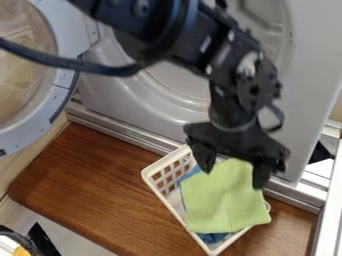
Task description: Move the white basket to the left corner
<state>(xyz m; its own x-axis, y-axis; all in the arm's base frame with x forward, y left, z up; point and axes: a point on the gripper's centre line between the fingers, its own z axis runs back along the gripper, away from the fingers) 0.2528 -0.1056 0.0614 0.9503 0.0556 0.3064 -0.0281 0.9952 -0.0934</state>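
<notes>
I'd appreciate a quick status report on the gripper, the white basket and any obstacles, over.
Gripper open above white basket. Basket on wooden board, well away from left corner, green cloth and blue cloth inside. Possible obstacle: open round door, upper left.

Slanted downward view from above

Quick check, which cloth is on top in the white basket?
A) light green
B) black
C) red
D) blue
A: the light green cloth lies over the blue cloth, which peeks out from under it in the white basket.
</notes>
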